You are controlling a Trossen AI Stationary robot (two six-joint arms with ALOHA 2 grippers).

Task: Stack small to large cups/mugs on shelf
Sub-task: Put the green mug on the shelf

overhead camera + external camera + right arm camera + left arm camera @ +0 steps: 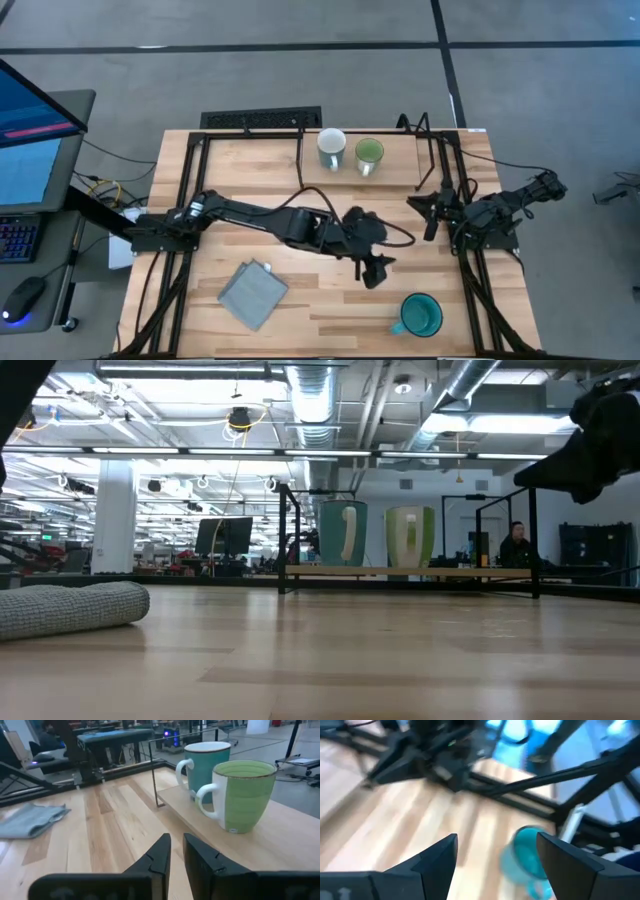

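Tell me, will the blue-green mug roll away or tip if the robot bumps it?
Probably not roll: the teal mug stands upright on the table, mouth up. It looks squat and wide, so a soft bump would likely slide it. Its handle should stop rolling if it fell. It looks ceramic, so hard and probably breakable.

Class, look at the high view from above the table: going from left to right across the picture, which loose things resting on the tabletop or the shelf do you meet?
Grey folded cloth → white-rimmed mug → light green mug → teal mug.
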